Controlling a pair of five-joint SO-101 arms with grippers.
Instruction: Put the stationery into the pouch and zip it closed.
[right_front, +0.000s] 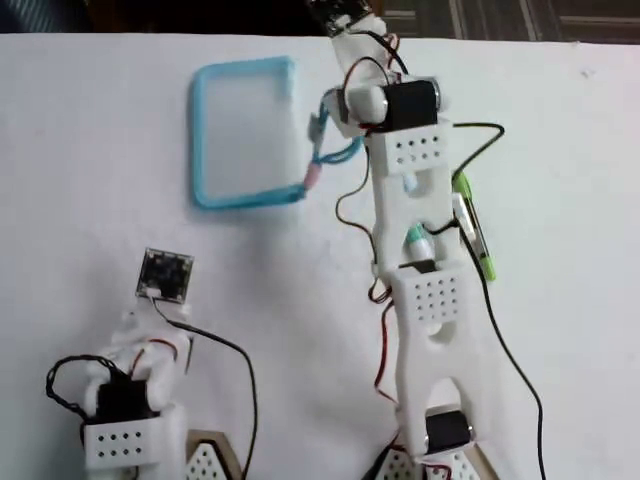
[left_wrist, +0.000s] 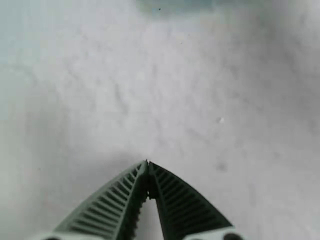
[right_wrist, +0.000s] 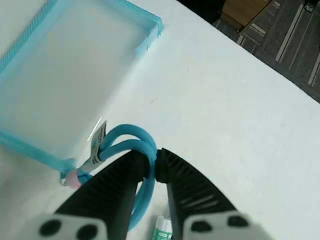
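Observation:
A clear pouch with a light-blue edge (right_front: 198, 130) lies flat at the back of the table, left of centre. A blue cord loop (right_wrist: 127, 142) hangs from its near corner beside a pink end piece (right_wrist: 73, 179). My right gripper (right_wrist: 152, 157) is shut on that loop, right by the pouch's corner (right_wrist: 65, 162). A green pen (right_front: 476, 238) lies on the table along the right arm. A small white-and-teal item (right_front: 416, 240) shows under that arm. My left gripper (left_wrist: 147, 165) is shut with nothing in it, low over bare white table.
The left arm (right_front: 130, 400) is folded at the front left, far from the pouch. Black and red cables (right_front: 500, 330) trail along the right arm. The table's far edge (right_wrist: 235, 42) runs close behind the pouch.

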